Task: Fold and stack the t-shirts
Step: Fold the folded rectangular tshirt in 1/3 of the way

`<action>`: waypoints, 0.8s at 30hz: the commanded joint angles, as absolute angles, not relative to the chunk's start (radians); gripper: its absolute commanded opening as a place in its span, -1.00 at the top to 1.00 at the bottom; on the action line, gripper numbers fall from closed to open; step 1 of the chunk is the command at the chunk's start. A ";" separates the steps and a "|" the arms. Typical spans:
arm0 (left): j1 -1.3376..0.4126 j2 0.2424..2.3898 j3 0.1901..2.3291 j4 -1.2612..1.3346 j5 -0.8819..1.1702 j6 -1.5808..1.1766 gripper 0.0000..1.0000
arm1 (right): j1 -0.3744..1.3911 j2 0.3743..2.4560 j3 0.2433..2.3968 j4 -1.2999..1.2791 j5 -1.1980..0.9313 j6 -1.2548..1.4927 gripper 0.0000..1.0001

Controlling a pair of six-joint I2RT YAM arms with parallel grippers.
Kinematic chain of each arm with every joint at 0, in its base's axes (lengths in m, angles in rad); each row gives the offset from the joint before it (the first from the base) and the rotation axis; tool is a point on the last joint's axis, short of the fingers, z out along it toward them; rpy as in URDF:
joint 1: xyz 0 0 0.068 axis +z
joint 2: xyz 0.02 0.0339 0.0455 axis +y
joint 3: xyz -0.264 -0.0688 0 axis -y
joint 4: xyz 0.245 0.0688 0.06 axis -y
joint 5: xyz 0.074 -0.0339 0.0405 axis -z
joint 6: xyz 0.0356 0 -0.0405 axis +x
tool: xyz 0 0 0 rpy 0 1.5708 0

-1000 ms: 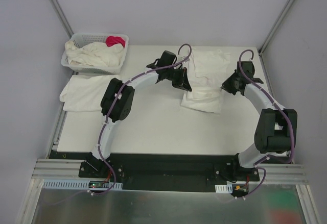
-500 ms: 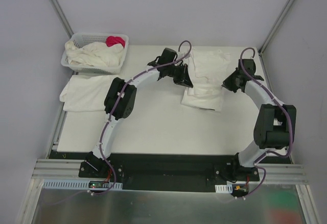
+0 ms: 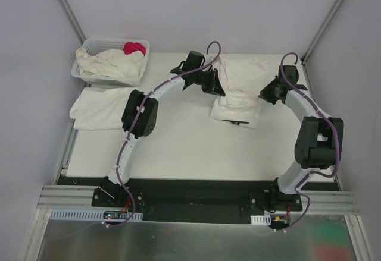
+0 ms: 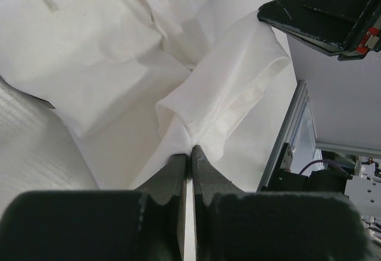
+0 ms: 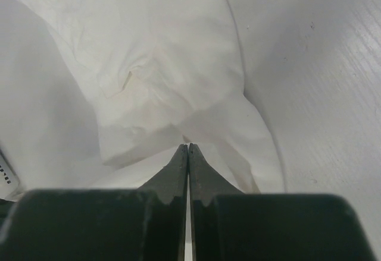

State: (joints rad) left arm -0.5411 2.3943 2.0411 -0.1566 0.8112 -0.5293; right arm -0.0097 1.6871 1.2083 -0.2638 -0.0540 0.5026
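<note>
A white t-shirt [image 3: 241, 88] lies bunched and partly raised at the far right of the table, strung between my two grippers. My left gripper [image 3: 218, 91] pinches its left edge. In the left wrist view the tips [image 4: 190, 150] are shut on a fold of the t-shirt [image 4: 196, 100] beside a sleeve. My right gripper [image 3: 264, 96] pinches the right edge, and its tips [image 5: 188, 147] are shut on crumpled t-shirt cloth [image 5: 155, 76]. A folded t-shirt [image 3: 98, 107] lies flat at the left. More t-shirts [image 3: 110, 63] fill the basket.
The white lattice basket [image 3: 101, 81] stands at the far left corner and also holds a pink-red cloth [image 3: 134, 48]. Bare white table [image 3: 178, 148] stretches between the arms. Metal frame posts [image 3: 327, 23] rise at the back corners.
Both grippers have moved toward the far side of the table with the t-shirt still pinched, pulling its upper part up and back. The jaws have stayed shut.
</note>
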 commanded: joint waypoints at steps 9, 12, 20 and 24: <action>-0.518 2.502 2.180 -0.155 0.835 -0.569 0.99 | -0.041 1.743 1.275 -0.236 -0.038 0.514 0.99; -0.517 2.534 2.218 -0.153 0.834 -0.580 0.99 | -0.046 1.775 1.287 -0.235 -0.038 0.515 0.99; -0.505 2.588 2.278 -0.129 0.844 -0.620 0.97 | -0.058 1.873 1.338 -0.233 -0.058 0.529 0.99; -0.497 2.595 2.275 -0.103 0.847 -0.641 0.95 | -0.063 1.893 1.361 -0.233 -0.057 0.531 0.99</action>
